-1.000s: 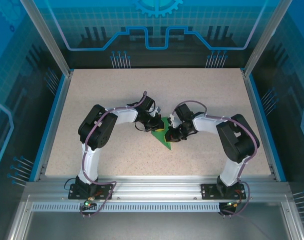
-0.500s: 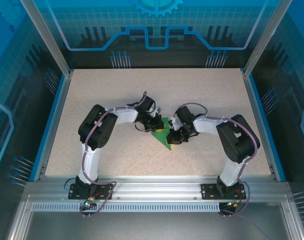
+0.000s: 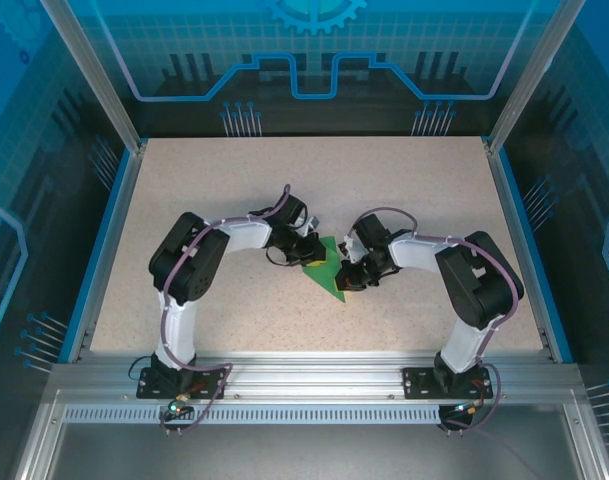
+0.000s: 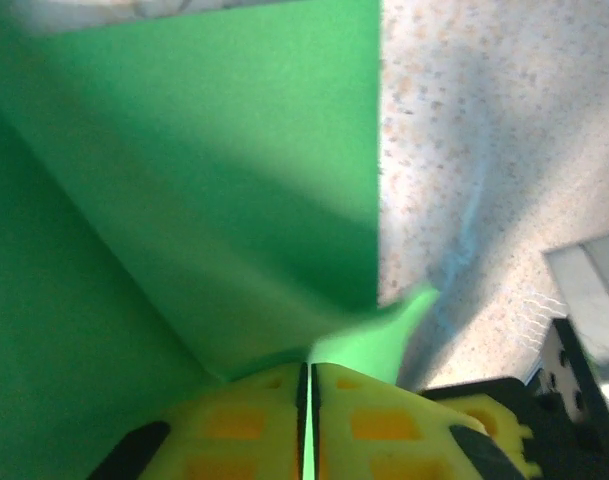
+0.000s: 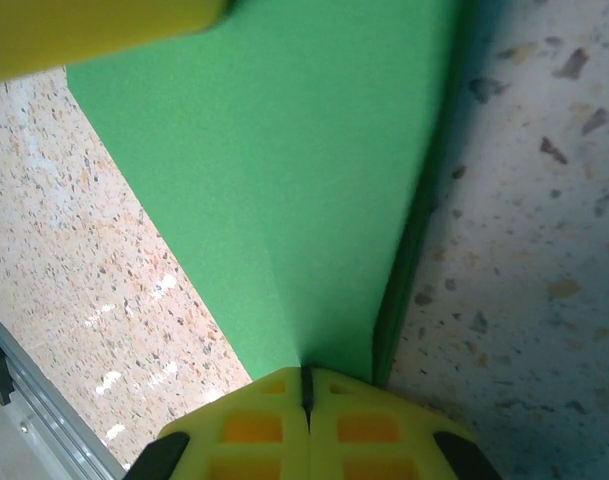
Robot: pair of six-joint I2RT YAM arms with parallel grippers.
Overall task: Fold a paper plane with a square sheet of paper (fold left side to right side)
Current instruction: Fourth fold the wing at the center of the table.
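In the top view, left of centre, the left gripper (image 3: 306, 255) is reaching in toward the middle of the speckled table (image 3: 434, 190). It is opening slightly at the upper left edge of the square sheet of paper (image 3: 327, 270). In the left wrist view, the left gripper (image 4: 309, 368) is showing its yellow fingers (image 4: 244, 420) drawn close, with a thin green sliver running between them (so it is not grasping the paper). The paper (image 4: 184, 200) is spreading over the left and centre of that frame with a diagonal crease, and the bare table (image 4: 464, 150) is showing on the right.

At the centre of the top view the sheet is lying folded into a green wedge, its point aiming toward the lower right.

Just right of it, the right gripper (image 3: 349, 278) is meeting the wedge's right edge. In the right wrist view, the right gripper (image 5: 306, 372) is holding its jaws pressed together at the paper's (image 5: 284, 180) lower tip. I cannot tell whether a layer is caught between them. Table (image 5: 524, 200) is lying on either side.
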